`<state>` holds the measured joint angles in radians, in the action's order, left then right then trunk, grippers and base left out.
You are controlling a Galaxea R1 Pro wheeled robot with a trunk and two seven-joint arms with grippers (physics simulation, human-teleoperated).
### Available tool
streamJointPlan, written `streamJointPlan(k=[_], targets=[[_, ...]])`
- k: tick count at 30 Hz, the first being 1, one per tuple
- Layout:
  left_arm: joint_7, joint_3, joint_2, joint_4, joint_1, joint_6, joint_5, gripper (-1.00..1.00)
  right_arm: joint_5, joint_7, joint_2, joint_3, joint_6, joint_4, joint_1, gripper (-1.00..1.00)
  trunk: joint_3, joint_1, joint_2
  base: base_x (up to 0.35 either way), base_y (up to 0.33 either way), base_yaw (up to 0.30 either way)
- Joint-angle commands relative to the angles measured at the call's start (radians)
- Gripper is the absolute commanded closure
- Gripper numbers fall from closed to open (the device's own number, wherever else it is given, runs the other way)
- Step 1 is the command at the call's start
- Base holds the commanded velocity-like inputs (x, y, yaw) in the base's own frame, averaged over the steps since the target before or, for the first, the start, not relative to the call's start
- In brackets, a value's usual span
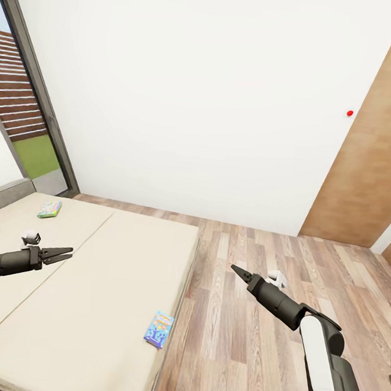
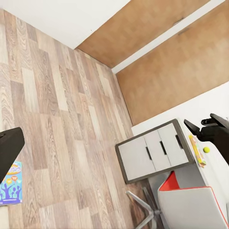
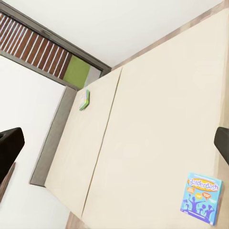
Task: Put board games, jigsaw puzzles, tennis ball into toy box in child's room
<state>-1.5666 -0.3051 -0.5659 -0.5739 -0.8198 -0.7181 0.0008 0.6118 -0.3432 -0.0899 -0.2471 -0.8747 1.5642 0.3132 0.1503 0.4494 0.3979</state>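
Two games lie flat on the bed (image 1: pixel 84 281), which is where I have to start: the blue game (image 1: pixel 159 329) sits at the mattress edge nearest the floor, easy for me to reach, and the green game (image 1: pixel 49 208) rests far up near the headboard, well apart from it. Both are thin printed cards of boxes, slick-looking against the plain beige mattress. My left claw (image 1: pixel 63 254) hangs over the bed with its dark tapered fingers a little parted, holding nothing. My right claw (image 1: pixel 237 271) is out over the wood-plank floor; its fingers are wide apart, empty. Through the left wrist camera I see the surface (image 2: pixel 217 167) across the room, with the small fuzzy ball (image 2: pixel 206 149) on it.
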Motion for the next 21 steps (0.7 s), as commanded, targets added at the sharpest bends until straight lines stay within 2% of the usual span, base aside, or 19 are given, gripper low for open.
streamJointPlan(k=[1, 9, 21], targets=[[-0.004, 0.000, 0.000, 0.000, -0.001, -0.011, -0.001, -1.00, -0.004, -0.007, -0.001, -0.002, -0.006, 0.000, 0.001, -1.00, 0.002, 0.001, 0.002, 0.000, -0.046, 0.000], [-0.004, 0.000, 0.000, 0.000, -0.001, -0.011, -0.001, -1.00, -0.004, -0.007, -0.004, 0.003, -0.006, 0.000, 0.001, -1.00, 0.000, 0.001, 0.002, 0.000, -0.155, 0.056], [-0.004, 0.000, 0.000, 0.000, -0.001, -0.011, -0.001, -1.00, -0.004, -0.007, -0.005, 0.005, -0.006, -0.001, 0.001, -1.00, -0.010, 0.001, 0.002, 0.000, -0.028, 0.217]])
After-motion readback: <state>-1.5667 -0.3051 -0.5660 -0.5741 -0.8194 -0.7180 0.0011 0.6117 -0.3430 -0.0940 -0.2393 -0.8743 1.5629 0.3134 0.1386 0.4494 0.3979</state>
